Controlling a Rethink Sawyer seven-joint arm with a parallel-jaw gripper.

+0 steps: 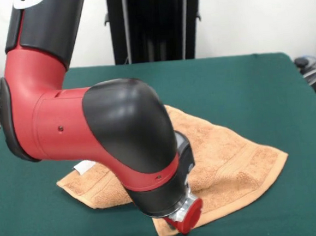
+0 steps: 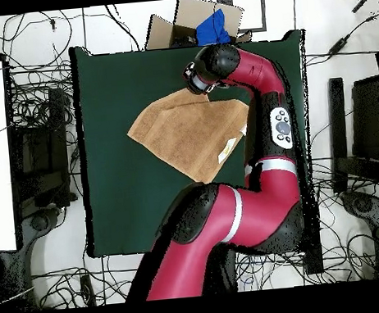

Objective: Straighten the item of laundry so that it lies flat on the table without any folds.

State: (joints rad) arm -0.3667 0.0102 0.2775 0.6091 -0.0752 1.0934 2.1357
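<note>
Overhead view shows the towel point(image 2: 192, 132) lying near the middle of the table point(image 2: 115, 211), turned diamond-wise, with one corner under the arm's wrist at the table's far side from the base. Seen from the front, the wrist point(image 1: 176, 207) hangs low over the towel's point(image 1: 232, 161) near edge, hiding the gripper, so whether it is closed on the cloth or released cannot be told. A soft ridge runs across the terry near that edge, and a small white tag point(image 1: 84, 166) pokes out at the opposite side. The towel looks light, limp and unbreakable; it would likely drape and drag rather than slide stiffly, so a pinch at a free corner or along a border band seems best. Dark green cloth on the table point(image 1: 254, 83) may grip the terry a little. Cables point(image 2: 35, 45) and a cardboard box point(image 2: 205, 18) crowd the floor around.
</note>
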